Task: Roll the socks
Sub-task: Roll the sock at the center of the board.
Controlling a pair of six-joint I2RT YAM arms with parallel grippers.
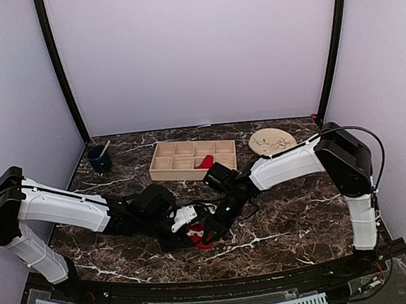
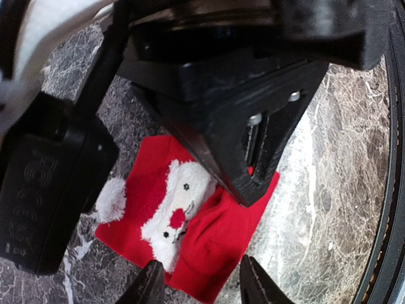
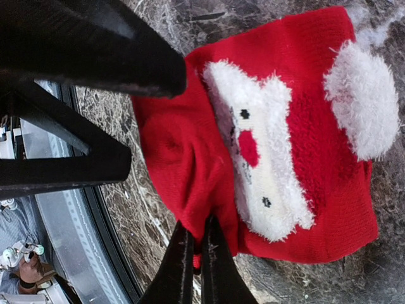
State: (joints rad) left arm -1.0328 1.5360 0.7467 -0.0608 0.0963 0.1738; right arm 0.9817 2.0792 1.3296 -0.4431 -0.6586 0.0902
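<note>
The left arm (image 1: pixel 58 207) reaches low from its base and the right arm (image 1: pixel 289 166) bends down from its raised elbow, wrists nearly meeting, with the left gripper (image 2: pixel 202 288) spread apart and the right gripper (image 3: pixel 196 266) pinched closed on the red sock (image 3: pixel 304 126).

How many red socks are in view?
2. One Santa sock lies flat at front centre of the table, its edge pinched by the right gripper. Another red sock, seemingly, sits in the wooden tray. More may be hidden.
</note>
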